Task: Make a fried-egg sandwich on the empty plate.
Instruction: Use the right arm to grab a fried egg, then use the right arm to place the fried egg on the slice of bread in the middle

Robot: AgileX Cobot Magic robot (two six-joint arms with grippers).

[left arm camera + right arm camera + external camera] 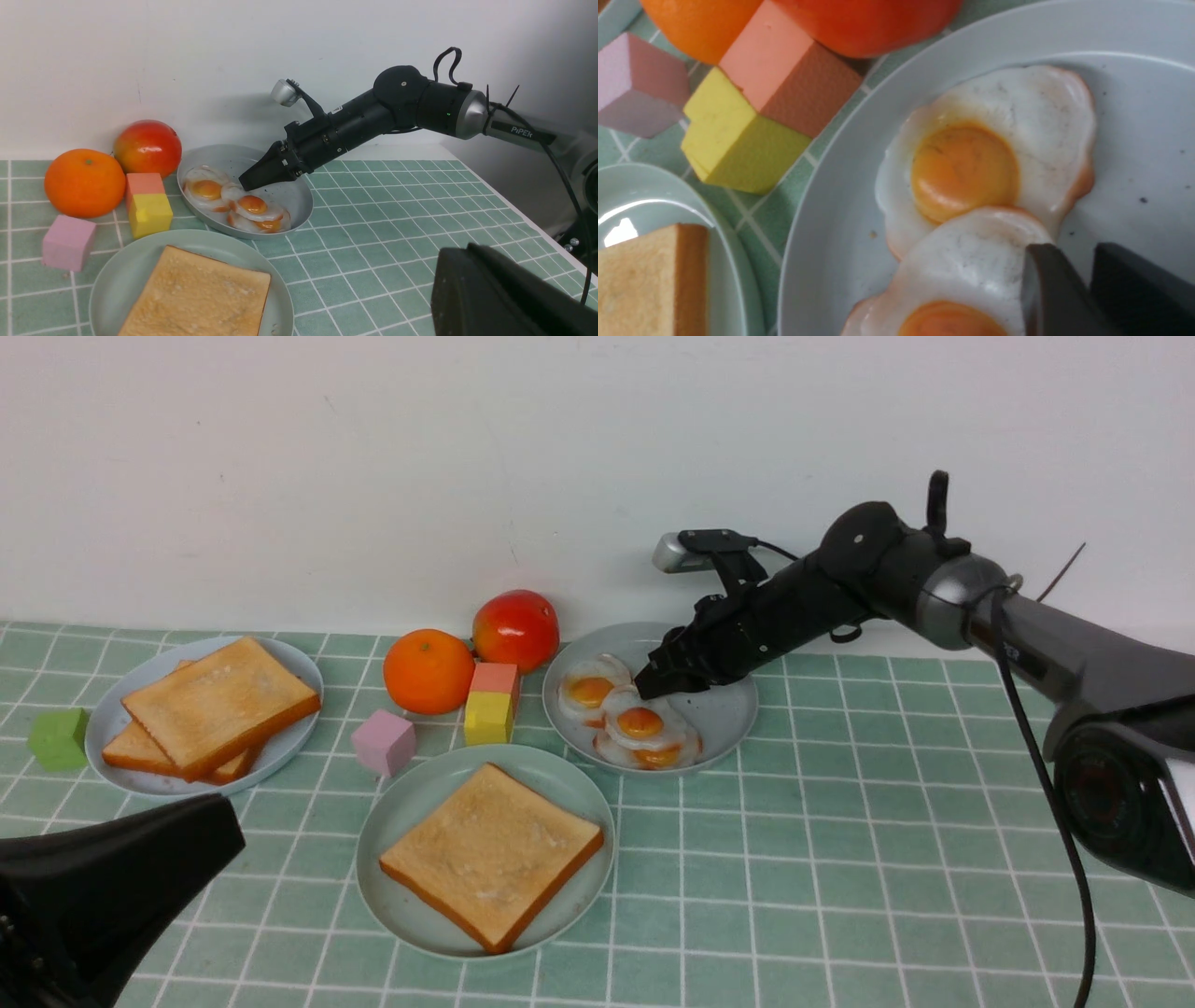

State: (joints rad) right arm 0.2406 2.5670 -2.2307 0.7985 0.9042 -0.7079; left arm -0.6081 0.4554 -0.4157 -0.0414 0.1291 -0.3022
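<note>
Sitting nearest in the front view, the left gripper [219, 817] has its jaws together with nothing seen between them, well apart from the food. Beyond it and to its right, one toast slice [490, 854] lies flat on the mint-green plate [373, 896], corner toward the robot; this looks like the sandwich's base, with egg and top slice to come. Farther on and to the right, three fried eggs overlap on the grey speckled plate [742, 719]. The uppermost fried egg [640, 719] lies just on the robot's side of the right gripper [658, 686] and slightly left of it, its far edge at the fingertips. It is nearly round, so no clear long axis guides the grip; the right arm is by far the nearer. The right jaws stand close together, a narrow gap showing in the wrist view, but I cannot tell whether they have pinched the egg's edge. The lift would probably need to avoid dragging its neighbours. Past the plate, the right arm's label [521, 132] reads "PiPER"; smaller markings nearer its wrist are too small to read.
</note>
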